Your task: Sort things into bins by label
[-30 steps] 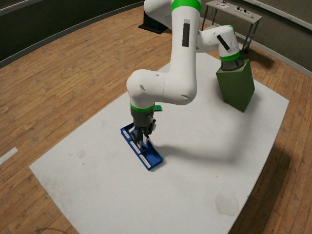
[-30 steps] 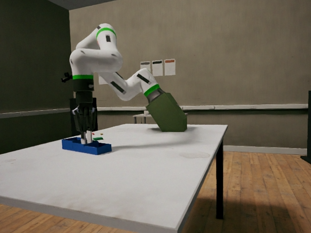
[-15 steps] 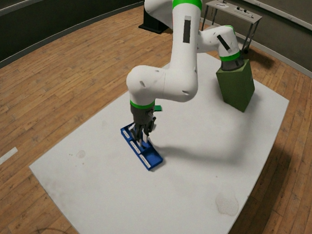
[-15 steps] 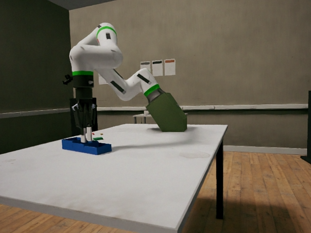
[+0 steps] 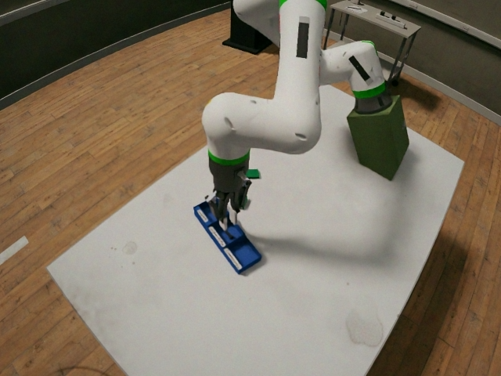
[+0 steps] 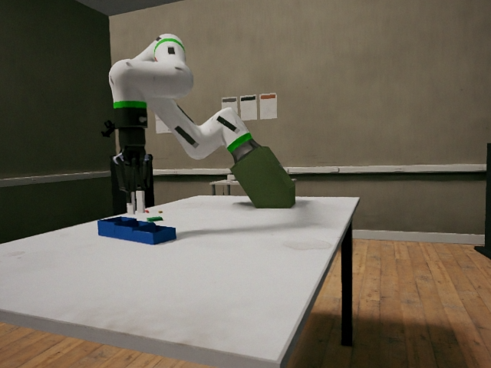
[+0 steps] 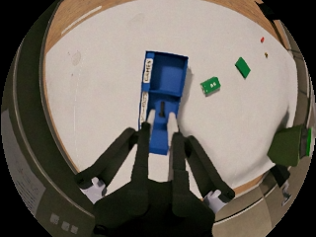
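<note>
Bin (image 5: pixel 246 252) – blue, 3 compartments, white labels unreadable, gripper (image 5: pixel 226 218) above, fingers slightly apart, nothing held

White table (image 6: pixel 245 253) carries blue bin strip (image 6: pixel 136 231), two green pieces (image 7: pixel 211 85) (image 7: pixel 243 67), olive robot base (image 6: pixel 263 182).
</note>
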Controlling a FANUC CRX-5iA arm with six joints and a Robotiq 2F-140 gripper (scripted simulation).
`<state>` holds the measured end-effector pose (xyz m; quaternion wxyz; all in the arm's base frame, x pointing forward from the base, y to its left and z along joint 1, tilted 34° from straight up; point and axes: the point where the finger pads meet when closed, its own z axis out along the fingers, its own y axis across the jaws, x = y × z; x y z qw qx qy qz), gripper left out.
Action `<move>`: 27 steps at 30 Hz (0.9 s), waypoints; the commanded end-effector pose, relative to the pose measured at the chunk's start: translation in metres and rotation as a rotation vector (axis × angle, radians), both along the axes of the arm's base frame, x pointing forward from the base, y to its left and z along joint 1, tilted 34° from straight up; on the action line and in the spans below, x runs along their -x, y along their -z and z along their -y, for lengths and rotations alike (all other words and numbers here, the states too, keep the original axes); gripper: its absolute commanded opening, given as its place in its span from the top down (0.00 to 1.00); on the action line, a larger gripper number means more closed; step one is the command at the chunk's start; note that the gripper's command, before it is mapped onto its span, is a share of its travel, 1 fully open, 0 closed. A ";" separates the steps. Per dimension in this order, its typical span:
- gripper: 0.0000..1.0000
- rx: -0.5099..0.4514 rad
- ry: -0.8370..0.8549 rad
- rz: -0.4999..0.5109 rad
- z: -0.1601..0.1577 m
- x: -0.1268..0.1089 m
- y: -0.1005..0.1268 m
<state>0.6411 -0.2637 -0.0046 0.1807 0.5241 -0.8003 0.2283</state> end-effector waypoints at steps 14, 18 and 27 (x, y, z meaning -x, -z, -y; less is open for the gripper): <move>0.73 -0.017 -0.310 -0.212 0.017 0.080 -0.018; 0.73 -0.022 -0.401 -0.281 0.024 0.112 -0.024; 0.73 -0.035 -0.604 -0.414 0.037 0.167 -0.036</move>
